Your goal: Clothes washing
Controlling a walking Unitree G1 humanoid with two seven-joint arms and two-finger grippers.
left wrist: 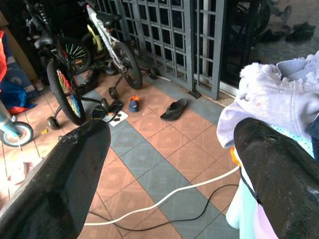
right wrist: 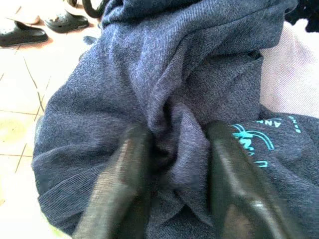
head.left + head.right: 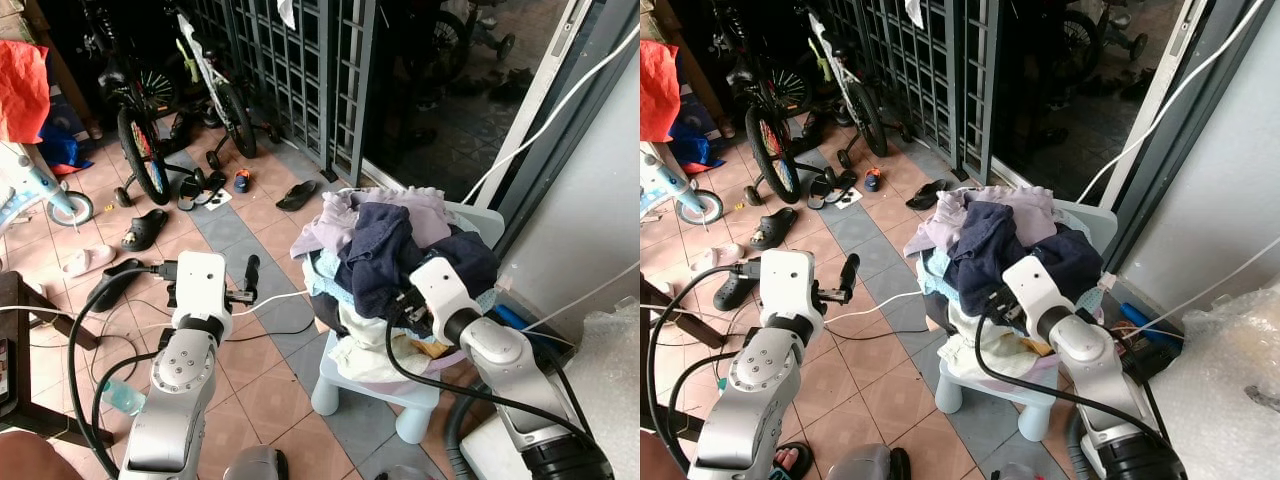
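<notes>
A heap of clothes (image 3: pixel 395 235) lies on a white plastic chair (image 3: pixel 410 400). A dark blue garment (image 3: pixel 375 255) is on top, over lilac cloth (image 3: pixel 330 225) and pale pieces. My right gripper (image 2: pixel 177 139) is pushed into the front of the heap, with a bunched fold of the dark blue garment (image 2: pixel 164 74) pinched between its two fingers. Its white wrist (image 3: pixel 440 285) rests against the clothes. My left gripper (image 3: pixel 248 278) is open and holds nothing. It hangs over the tiled floor to the left of the chair, and the lilac cloth (image 1: pixel 279 94) is just beyond one fingertip.
Two bicycles (image 3: pixel 140 130) (image 3: pixel 225 95) lean by a metal gate (image 3: pixel 300 70) at the back. Sandals (image 3: pixel 297 195) and slippers (image 3: pixel 145 230) lie on the tiles. A white cable (image 3: pixel 275 298) and black cables cross the floor. A wall and bubble wrap (image 3: pixel 610 370) are on the right.
</notes>
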